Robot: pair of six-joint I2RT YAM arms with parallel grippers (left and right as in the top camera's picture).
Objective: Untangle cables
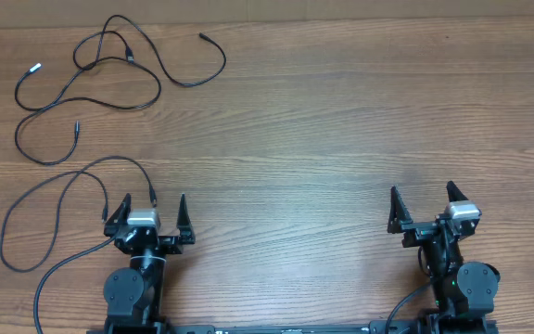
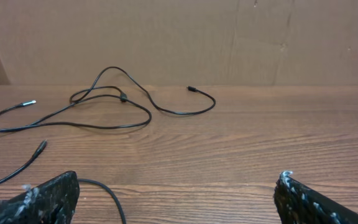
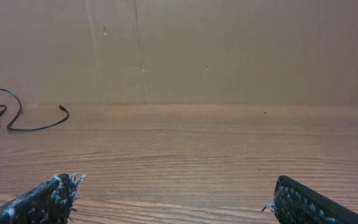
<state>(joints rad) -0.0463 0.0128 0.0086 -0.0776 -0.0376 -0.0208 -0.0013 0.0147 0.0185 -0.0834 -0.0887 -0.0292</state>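
The cables lie at the table's far left. Two thin black cords cross in a loose tangle (image 1: 109, 54), one with a silvery tip (image 1: 35, 67), one with a plug (image 1: 202, 35) to the right. A third cord (image 1: 26, 199) loops lower down, and its end lies just by my left gripper (image 1: 152, 202). That gripper is open and empty. In the left wrist view the tangle (image 2: 118, 96) lies ahead, and a cord (image 2: 107, 190) passes by the left finger of the open jaws (image 2: 179, 176). My right gripper (image 1: 422, 191) (image 3: 176, 180) is open, empty and far from the cables.
The wooden table (image 1: 341, 121) ends at a brown cardboard wall (image 2: 229, 37) at the back. A thicker black wire (image 1: 49, 278) runs from the left gripper toward the front edge. One cord's end (image 3: 42, 126) shows at the left of the right wrist view.
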